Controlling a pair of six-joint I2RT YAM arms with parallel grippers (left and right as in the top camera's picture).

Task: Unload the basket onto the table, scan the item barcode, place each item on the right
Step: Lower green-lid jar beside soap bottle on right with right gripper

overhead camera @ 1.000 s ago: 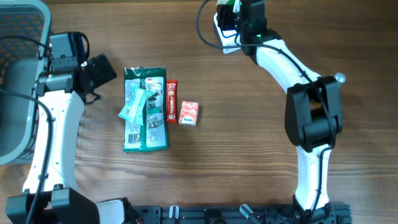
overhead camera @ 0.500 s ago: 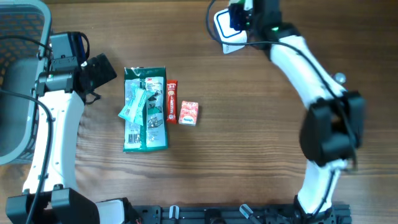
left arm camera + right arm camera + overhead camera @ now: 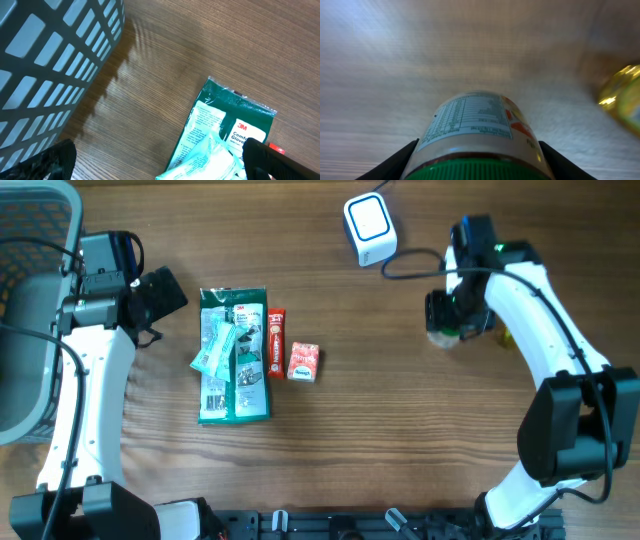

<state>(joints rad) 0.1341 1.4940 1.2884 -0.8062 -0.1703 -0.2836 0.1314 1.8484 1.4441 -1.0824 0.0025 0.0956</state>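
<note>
The right gripper (image 3: 477,162) squeezes a jar (image 3: 472,122); its green lid (image 3: 475,174) is cut off. The left gripper (image 3: 161,161) is wide open. A yellow blob (image 3: 620,95) nearby is too blurry.

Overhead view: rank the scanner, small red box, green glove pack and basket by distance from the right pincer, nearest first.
From the right pincer:
1. scanner: white, up toward the top edge, image-left of the pincer.
2. small red box: mid-table.
3. green glove pack: beyond the box, further image-left.
4. basket: far image-left edge, beside the other arm.
</note>
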